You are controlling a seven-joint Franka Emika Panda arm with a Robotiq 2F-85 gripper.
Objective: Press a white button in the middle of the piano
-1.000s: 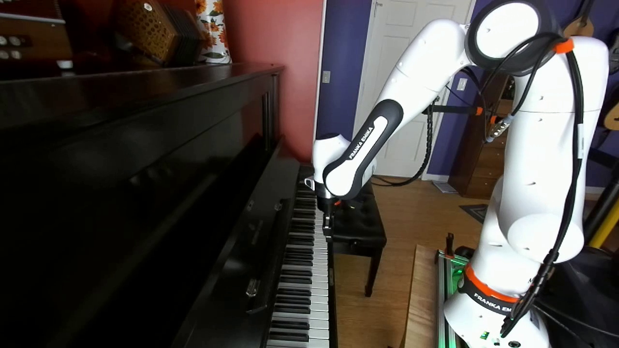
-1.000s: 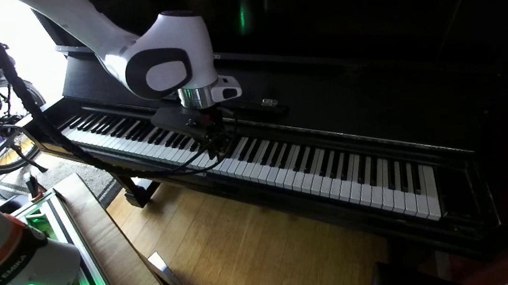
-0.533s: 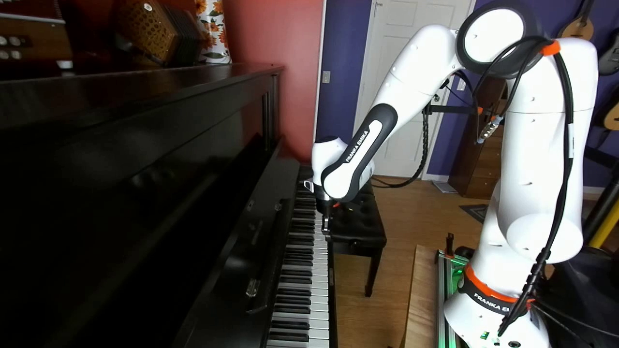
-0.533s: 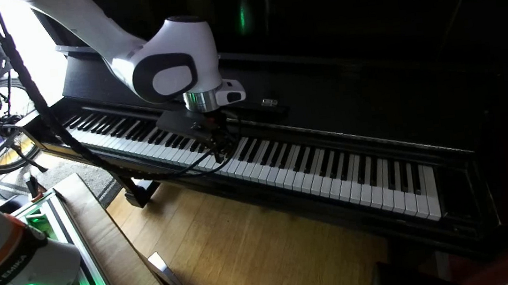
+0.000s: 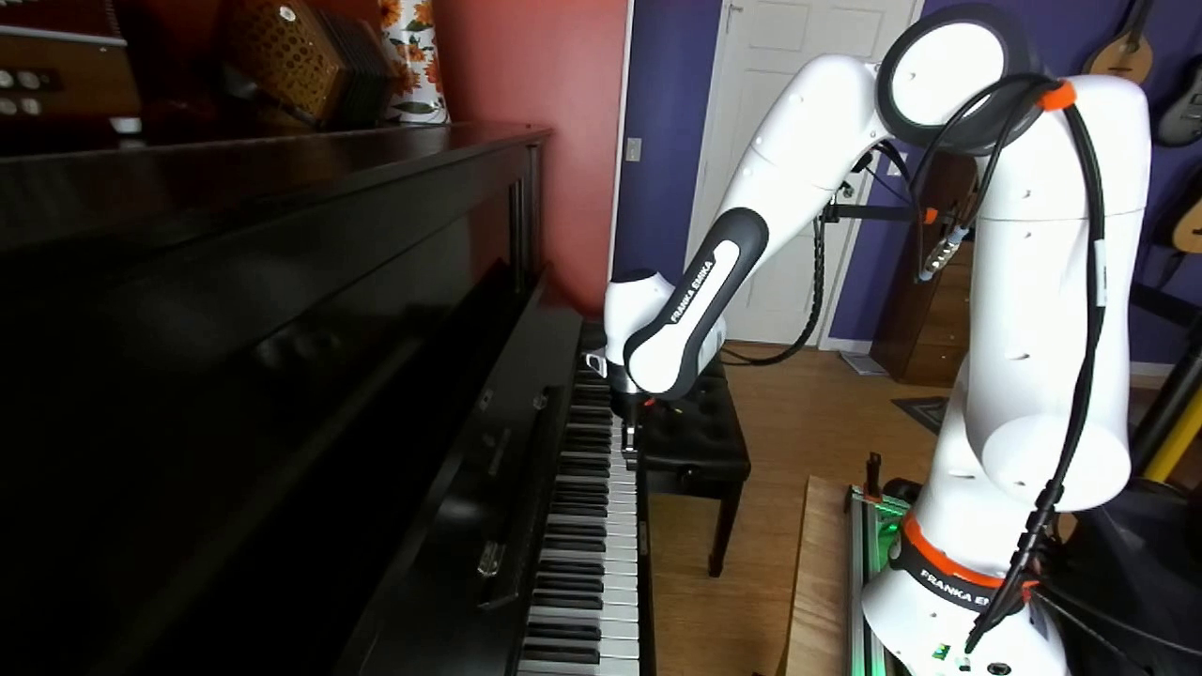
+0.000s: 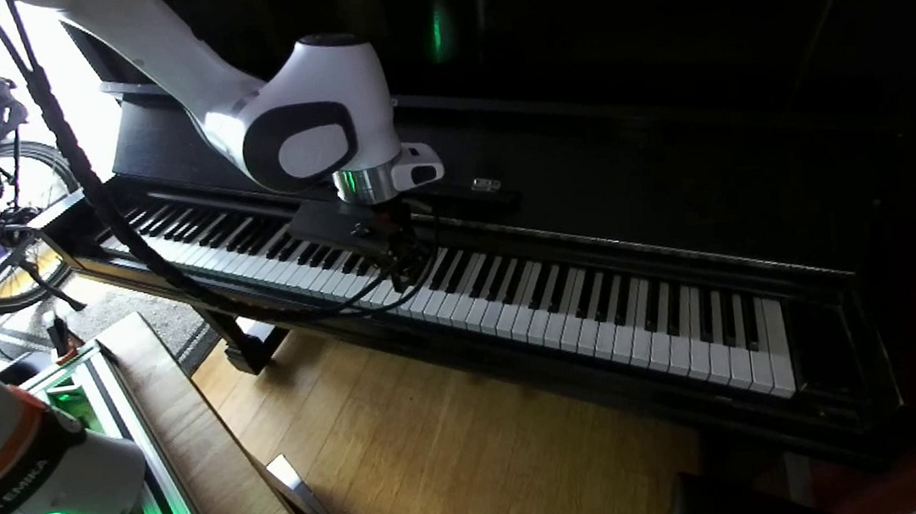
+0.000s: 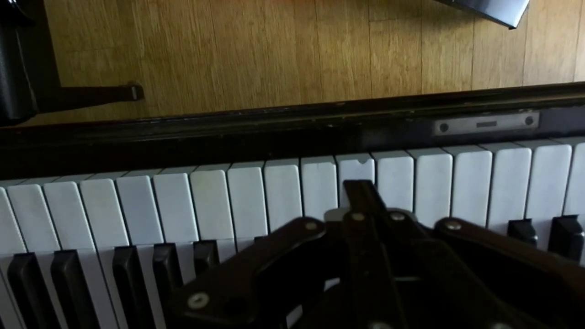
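The glossy black piano (image 5: 282, 319) shows in both exterior views (image 6: 670, 166), with its long row of white and black keys. My gripper (image 5: 631, 460) points down over the white keys (image 5: 620, 563), about the middle of the row; it is also there in the other view angle (image 6: 401, 284). In the wrist view the dark fingertips (image 7: 358, 183) are together with nothing between them. They lie over a white key (image 7: 356, 168) with a small chip in its front edge. Whether the tips touch that key cannot be told. The gripper hides the keys behind it.
A black padded bench (image 5: 695, 432) stands by the far part of the keyboard. The piano's front rail (image 7: 274, 137) runs along the key fronts. A wooden bench top (image 6: 196, 438) lies beside the robot base. Black cables (image 6: 208, 304) hang from the arm near the keys.
The arm has lowered a little and moved slightly in toward the piano. The gripper has shifted slightly along the keys, to the right in an exterior view. The fingers have closed.
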